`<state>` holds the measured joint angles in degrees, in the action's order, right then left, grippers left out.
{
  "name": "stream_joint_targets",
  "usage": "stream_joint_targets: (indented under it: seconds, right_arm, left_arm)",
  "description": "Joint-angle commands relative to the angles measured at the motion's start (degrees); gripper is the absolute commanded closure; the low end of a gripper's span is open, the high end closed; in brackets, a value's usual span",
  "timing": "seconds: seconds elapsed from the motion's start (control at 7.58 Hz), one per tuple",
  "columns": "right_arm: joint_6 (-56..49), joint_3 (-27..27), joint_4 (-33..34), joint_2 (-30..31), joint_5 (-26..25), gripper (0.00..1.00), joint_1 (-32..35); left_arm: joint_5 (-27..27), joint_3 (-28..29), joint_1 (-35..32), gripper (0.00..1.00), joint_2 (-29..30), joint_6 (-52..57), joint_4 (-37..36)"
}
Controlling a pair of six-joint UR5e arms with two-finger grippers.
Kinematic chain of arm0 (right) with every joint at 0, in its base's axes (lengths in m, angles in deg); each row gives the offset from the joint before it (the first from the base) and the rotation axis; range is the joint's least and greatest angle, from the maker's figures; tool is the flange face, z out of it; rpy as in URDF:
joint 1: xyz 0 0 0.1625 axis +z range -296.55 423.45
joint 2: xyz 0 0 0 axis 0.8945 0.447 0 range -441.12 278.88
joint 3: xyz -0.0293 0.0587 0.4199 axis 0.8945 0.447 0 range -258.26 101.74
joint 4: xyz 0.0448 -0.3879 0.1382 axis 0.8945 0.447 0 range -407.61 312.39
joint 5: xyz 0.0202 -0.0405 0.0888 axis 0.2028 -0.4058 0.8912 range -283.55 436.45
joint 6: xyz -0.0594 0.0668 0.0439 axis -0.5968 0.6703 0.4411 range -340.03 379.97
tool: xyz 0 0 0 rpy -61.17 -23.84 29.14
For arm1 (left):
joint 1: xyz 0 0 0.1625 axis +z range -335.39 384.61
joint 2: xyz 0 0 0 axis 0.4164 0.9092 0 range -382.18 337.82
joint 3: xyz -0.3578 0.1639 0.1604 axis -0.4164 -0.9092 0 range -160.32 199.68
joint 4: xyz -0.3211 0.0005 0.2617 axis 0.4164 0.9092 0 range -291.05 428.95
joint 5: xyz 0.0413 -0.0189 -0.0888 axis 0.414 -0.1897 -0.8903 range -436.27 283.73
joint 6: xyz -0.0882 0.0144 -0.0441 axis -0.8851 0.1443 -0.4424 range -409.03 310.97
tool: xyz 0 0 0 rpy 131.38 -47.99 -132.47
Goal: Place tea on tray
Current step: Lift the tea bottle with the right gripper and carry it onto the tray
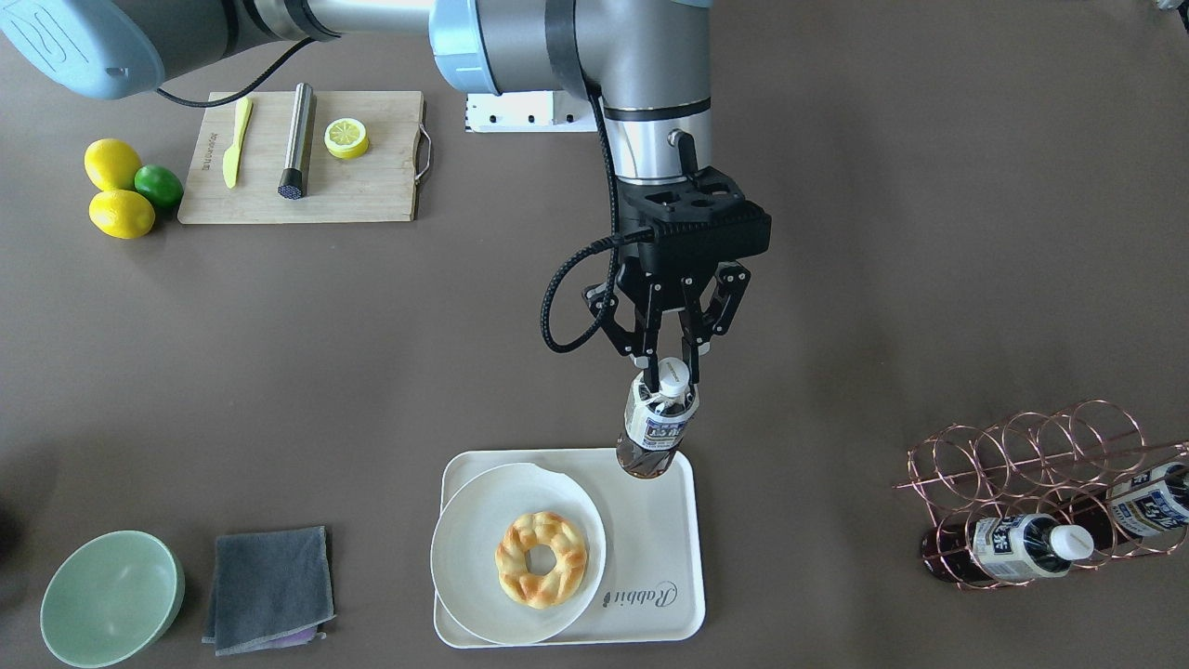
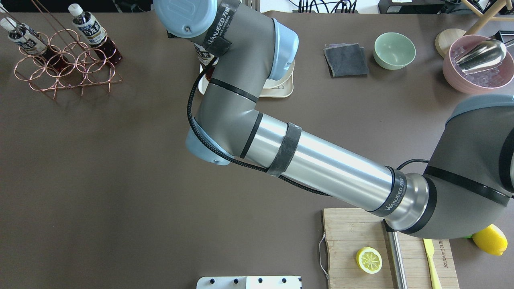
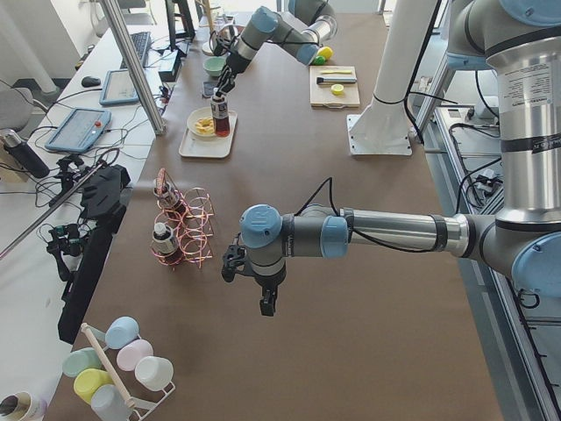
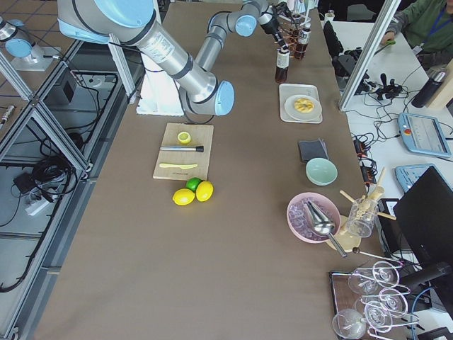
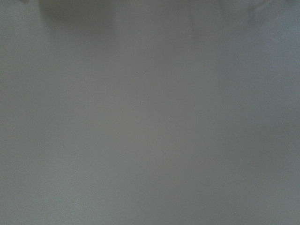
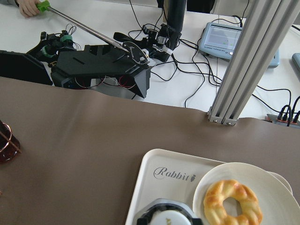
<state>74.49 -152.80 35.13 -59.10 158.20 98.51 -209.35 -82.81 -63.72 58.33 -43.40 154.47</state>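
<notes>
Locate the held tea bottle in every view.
Front-facing: tea centre, in right pincer.
Overhead: tea top centre, mostly behind right arm.
Exterior left: tea upper left.
Exterior right: tea top centre.
Left wrist: absent.
Right wrist: tea bottom edge, cap only.
Shared landmark: tray.

tea [image 1: 658,424] upright, white-capped — at tray [image 1: 650,544] corner

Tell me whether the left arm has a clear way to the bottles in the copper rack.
Probably yes. The left gripper hangs over bare table beside the copper rack, nothing between them; the right gripper holds the tea at the tray.
</notes>
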Motion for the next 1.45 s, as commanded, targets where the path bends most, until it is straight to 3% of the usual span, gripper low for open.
stream_joint_targets:
  seconds: [0.0,0.4,1.19,1.32]
  right_arm:
    - [0.4,11.5,-8.9,-2.3,0.1,1.00,1.5]
    - [2.1,17.2,-14.5,-2.7,-0.2,1.00,1.6]
    - [2.2,18.0,-14.6,-2.7,-0.3,1.00,1.8]
    - [2.2,18.0,-14.6,-2.7,-0.4,0.57,1.8]
  left_arm:
    - [0.0,0.0,0.0,0.03,-0.1,0.0,0.1]
    - [0.0,-0.1,0.0,0.03,0.3,-0.1,0.0]
    - [-0.1,-0.2,0.0,0.03,0.3,0.0,0.1]
    - [-0.1,-0.2,0.0,0.03,0.4,0.0,0.1]
